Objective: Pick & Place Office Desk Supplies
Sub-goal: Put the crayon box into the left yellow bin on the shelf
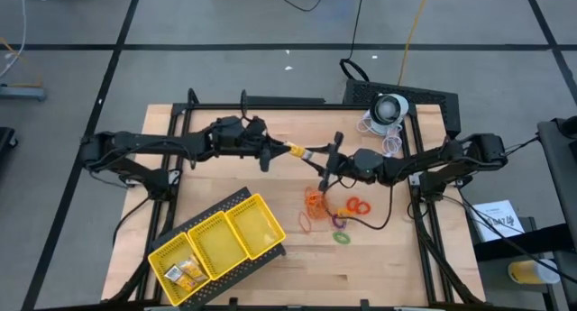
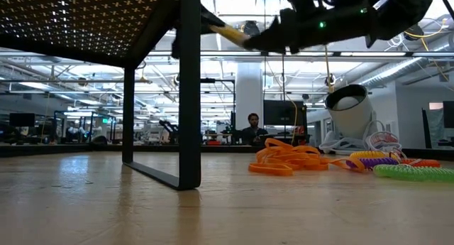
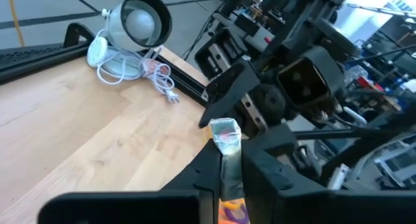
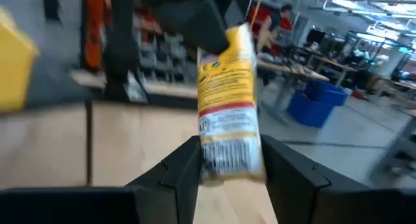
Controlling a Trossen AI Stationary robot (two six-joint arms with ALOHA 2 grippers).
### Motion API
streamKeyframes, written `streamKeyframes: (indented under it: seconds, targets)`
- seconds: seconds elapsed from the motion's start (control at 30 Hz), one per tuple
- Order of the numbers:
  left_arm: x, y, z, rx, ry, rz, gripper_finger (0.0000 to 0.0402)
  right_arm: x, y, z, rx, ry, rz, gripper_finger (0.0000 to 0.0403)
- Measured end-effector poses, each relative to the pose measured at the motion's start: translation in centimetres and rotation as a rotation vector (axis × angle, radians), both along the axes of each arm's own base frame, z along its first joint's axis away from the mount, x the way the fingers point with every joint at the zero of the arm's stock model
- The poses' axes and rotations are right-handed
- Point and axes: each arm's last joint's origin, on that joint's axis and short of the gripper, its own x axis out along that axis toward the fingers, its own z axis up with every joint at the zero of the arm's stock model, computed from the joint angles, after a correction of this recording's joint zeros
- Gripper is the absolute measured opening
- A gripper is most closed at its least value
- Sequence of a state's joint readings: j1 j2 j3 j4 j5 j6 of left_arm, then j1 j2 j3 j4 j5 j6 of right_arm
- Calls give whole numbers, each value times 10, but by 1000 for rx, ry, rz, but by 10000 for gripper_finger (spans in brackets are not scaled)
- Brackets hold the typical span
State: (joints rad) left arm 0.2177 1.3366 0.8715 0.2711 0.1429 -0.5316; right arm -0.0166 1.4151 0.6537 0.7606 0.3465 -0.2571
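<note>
Above the middle of the table [image 1: 270, 284], the left gripper [image 1: 287, 150] has its jaws closed narrowly and the right gripper [image 1: 317, 154] has its jaws part open, on opposite ends of one yellow packet [image 4: 227, 100].

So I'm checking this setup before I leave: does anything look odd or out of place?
Yes: a small yellow packet hangs in mid-air above the table, gripped at opposite ends by the left hand and the right hand at once. Also, the yellow tray sits skewed to the table's edges, atop a tilted black perforated panel.
</note>
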Motion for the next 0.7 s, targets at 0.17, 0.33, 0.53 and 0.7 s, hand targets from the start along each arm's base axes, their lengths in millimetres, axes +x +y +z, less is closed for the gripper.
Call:
streamKeyframes:
  seconds: [0.17,0.33,0.53,0.7]
  targets:
    - [-27,-3,19,11,30,9,47,-2,0,4,32,-27,-10,142]
    - [-62,-10,42,30,30,27,39,-3,-1,0,9,5,-28,142]
    - [-108,-26,61,-75,18,-12,46,-2,-1,-1,0,16,-23,142]
    - [-151,-48,69,-193,26,-267,48,-2,-2,0,-18,20,-22,142]
